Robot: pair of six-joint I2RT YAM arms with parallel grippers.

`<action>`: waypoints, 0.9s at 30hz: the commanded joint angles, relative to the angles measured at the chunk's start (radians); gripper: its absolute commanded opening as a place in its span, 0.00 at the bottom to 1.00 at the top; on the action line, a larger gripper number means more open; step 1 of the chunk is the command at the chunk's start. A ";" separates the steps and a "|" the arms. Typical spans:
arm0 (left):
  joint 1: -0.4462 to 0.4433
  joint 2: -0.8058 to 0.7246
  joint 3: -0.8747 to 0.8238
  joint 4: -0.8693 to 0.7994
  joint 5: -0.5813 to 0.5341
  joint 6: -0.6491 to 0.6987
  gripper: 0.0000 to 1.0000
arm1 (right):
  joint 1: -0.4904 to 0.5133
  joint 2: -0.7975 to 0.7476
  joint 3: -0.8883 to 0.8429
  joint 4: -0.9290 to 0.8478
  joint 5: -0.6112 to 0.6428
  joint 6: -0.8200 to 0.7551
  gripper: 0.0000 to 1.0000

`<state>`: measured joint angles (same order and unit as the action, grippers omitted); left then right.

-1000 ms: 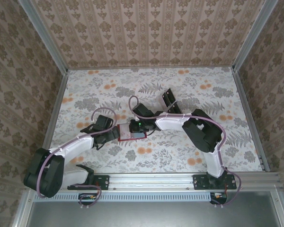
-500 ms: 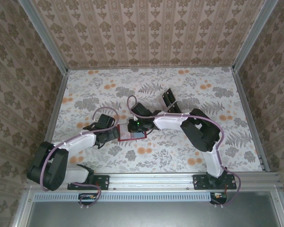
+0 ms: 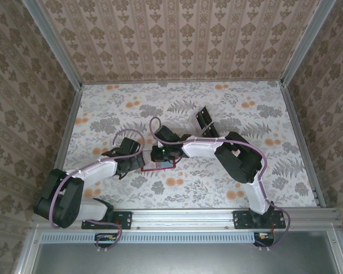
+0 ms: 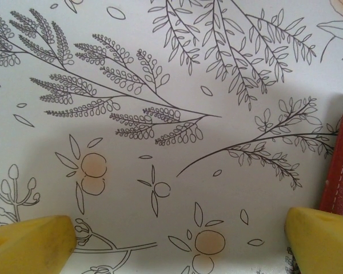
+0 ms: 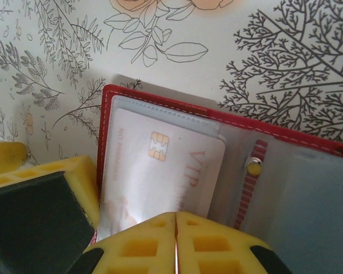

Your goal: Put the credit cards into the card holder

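The red card holder (image 5: 160, 100) lies open on the flowered table, its clear pockets facing up. A pale pink credit card (image 5: 160, 171) with a chip and "VIP" lettering lies flat, partly inside the left pocket. My right gripper (image 5: 176, 220) is shut, its yellow tips meeting at the card's near edge; the card is not between the fingers. In the top view this gripper (image 3: 160, 155) covers most of the card holder (image 3: 151, 168). My left gripper (image 4: 180, 240) is open over bare table, its right finger beside the holder's red edge (image 4: 338, 171). That finger (image 5: 51, 188) also flanks the holder's left side.
A dark object with rectangular slots stands behind the right arm, towards the back of the table. Patterned walls close the table on three sides. Both forearms lie low across the middle, meeting at the card holder.
My right gripper has slid leftwards over the card holder, hiding more of it. The left arm's elbow has shifted slightly; its gripper stays open beside the holder.
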<state>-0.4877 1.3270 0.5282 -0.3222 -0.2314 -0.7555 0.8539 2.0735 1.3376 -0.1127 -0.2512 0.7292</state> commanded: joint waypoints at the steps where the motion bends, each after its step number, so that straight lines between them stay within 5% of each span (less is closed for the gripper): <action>1: 0.005 0.051 -0.040 0.066 0.060 0.001 1.00 | -0.007 -0.082 -0.030 -0.014 0.014 -0.005 0.11; 27: 0.001 0.064 -0.050 0.091 0.066 0.003 1.00 | -0.003 -0.009 -0.002 -0.080 0.049 -0.026 0.10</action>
<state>-0.4904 1.3289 0.5278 -0.3218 -0.2333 -0.7555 0.8467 2.0380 1.3003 -0.1638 -0.2138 0.7151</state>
